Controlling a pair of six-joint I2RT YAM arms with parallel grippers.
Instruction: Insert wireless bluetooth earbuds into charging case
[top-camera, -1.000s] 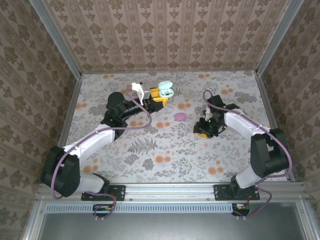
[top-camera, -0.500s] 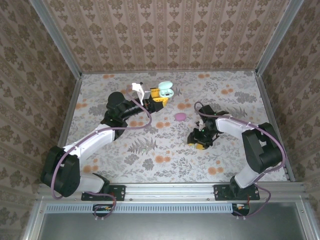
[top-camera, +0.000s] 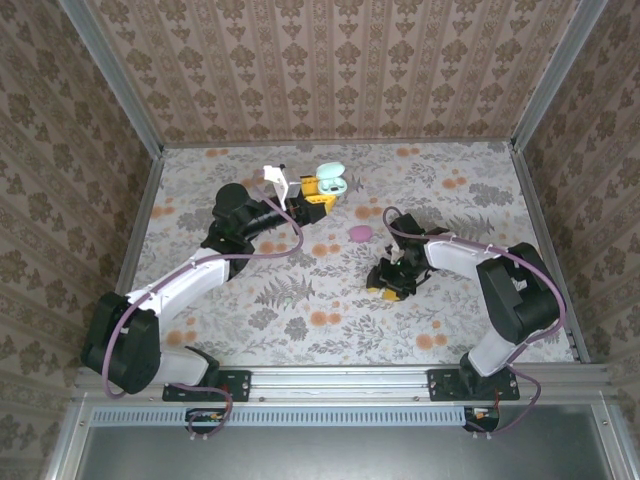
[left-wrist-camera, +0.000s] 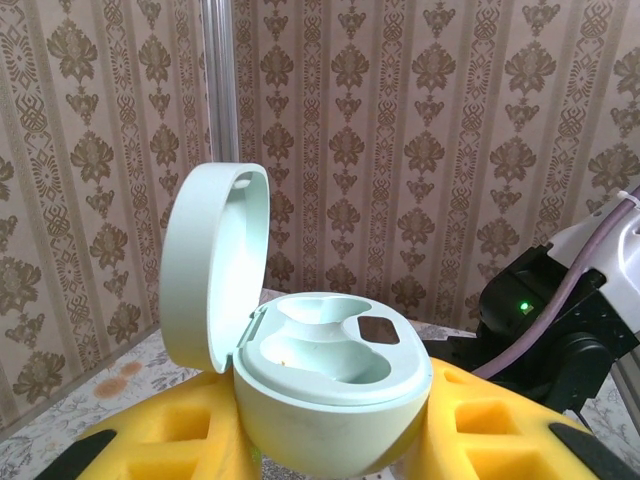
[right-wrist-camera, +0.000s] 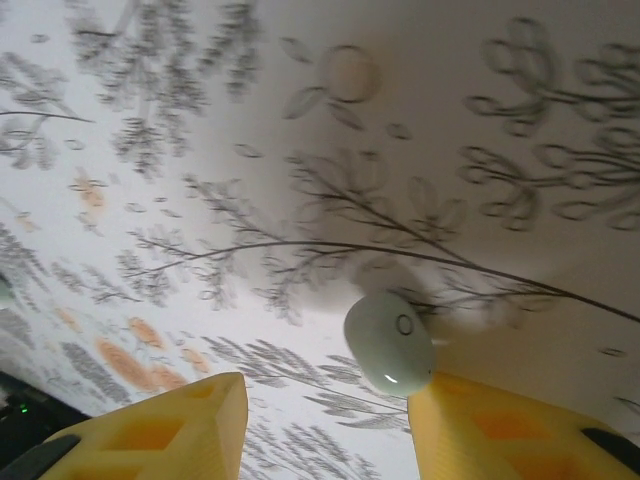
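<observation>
The charging case (left-wrist-camera: 330, 395) is a smooth, matte, pale mint oval shell; its rounded lid (left-wrist-camera: 214, 268) stands hinged upright at one side. The left end effector (left-wrist-camera: 330, 440) is clenched on the case body between two yellow, foam-textured fingers (left-wrist-camera: 500, 425), at the far centre of the floral-printed tabletop (top-camera: 300, 320). The case's moulded wells show their own pale lining and a small dark square inset; a tiny brownish speck in one well is too small to identify. The lower shell is cut off by the picture edge.

The pale mint earbud (right-wrist-camera: 390, 342) is a glossy rounded bud bearing a small ring mark. It lies on the tabletop right of centre, between the spread yellow fingers of the right end effector (right-wrist-camera: 328, 400), which is released. The bud sits just beside one finger, and contact cannot be determined. A pink oval pebble (top-camera: 360, 233) lies on the tabletop between the two end effectors; its surface detail is too small to make out.
</observation>
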